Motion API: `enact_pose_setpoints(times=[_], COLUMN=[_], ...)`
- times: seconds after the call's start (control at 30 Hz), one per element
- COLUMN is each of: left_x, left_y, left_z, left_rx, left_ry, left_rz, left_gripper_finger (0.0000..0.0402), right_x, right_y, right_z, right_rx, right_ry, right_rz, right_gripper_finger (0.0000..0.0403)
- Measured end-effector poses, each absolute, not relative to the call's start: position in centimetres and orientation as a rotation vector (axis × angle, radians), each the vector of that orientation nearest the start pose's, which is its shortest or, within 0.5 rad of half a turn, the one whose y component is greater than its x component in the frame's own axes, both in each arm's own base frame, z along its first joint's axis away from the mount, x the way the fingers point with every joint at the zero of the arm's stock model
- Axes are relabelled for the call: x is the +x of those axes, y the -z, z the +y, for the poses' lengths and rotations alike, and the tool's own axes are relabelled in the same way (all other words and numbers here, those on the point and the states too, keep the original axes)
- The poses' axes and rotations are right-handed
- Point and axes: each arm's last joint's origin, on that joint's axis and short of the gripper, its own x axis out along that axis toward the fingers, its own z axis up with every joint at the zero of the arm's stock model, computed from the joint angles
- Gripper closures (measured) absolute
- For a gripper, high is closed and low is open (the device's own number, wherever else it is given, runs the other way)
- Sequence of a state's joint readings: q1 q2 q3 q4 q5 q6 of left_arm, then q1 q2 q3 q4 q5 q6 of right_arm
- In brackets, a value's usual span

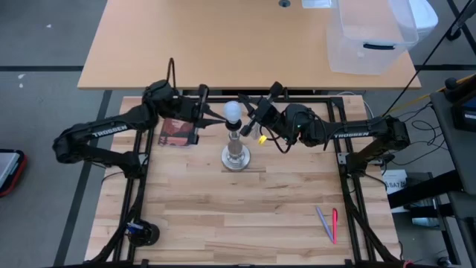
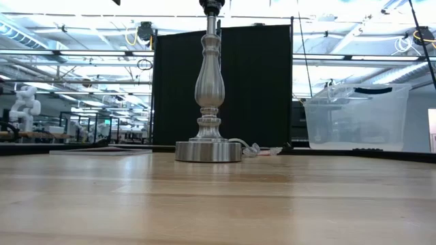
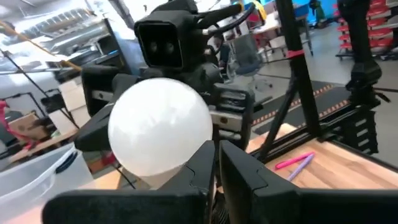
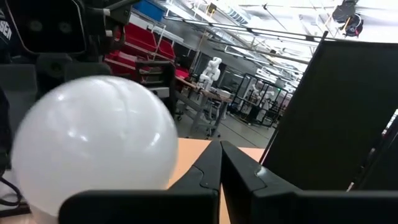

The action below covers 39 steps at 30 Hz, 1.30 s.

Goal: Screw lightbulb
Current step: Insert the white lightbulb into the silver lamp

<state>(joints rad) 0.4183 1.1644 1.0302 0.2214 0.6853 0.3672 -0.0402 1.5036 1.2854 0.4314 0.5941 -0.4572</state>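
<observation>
The white round lightbulb (image 1: 233, 112) sits atop the silver lamp stand (image 1: 236, 155), which rests on its round base (image 2: 208, 151) at the table's middle. The bulb's screw base is hidden. My left gripper (image 1: 217, 116) comes in level from the left, shut, with its fingertips (image 3: 217, 168) next to the bulb's head (image 3: 158, 124). My right gripper (image 1: 251, 119) comes in level from the right, also shut, with its fingertips (image 4: 221, 163) close beside the bulb's head (image 4: 93, 143). The low view shows the stand. My left gripper has nothing between its shut fingers. The outer side of one finger (image 3: 200, 163) lies at the lower side of the bulb's round head (image 3: 186, 152); I cannot tell whether it touches. My right gripper is shut on nothing. Its finger (image 4: 202, 168) stands close beside the bulb's head (image 4: 171, 155); I cannot tell whether it touches.
A clear plastic bin (image 1: 368, 37) stands on the far table at the right. Two pens (image 1: 328, 224) lie near the table's near right corner. A reddish-brown flat object (image 1: 177, 130) lies under my left arm. A dark round object (image 1: 141, 232) sits at the near left.
</observation>
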Motion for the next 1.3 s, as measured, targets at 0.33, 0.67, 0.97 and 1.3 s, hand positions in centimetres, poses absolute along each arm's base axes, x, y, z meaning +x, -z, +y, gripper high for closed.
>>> enact_pose_setpoints(times=[0.33, 0.67, 0.97, 1.3], left_x=[24.6, 24.4, 24.2, 23.9], left_y=[-38.2, -38.1, -37.9, -37.7], left_z=[9.1, 9.7, 10.3, 11.3], left_rx=[0.392, 0.382, 0.373, 0.360], left_ry=[0.214, 0.195, 0.170, 0.104], left_rz=[-0.119, -0.098, -0.074, -0.043], left_gripper_finger=[0.0372, 0.0372, 0.0372, 0.0372], right_x=[34.4, 34.4, 34.3, 34.4], right_y=[-39.2, -39.0, -39.0, -38.8], right_z=[-2.9, -2.1, -0.9, 0.1], right_rx=[-0.384, -0.359, -0.346, -0.312], right_ry=[0.644, 0.644, 0.675, 0.628], right_rz=[-0.067, -0.049, -0.034, -0.034], right_gripper_finger=[0.0403, 0.0403, 0.0403, 0.0403])
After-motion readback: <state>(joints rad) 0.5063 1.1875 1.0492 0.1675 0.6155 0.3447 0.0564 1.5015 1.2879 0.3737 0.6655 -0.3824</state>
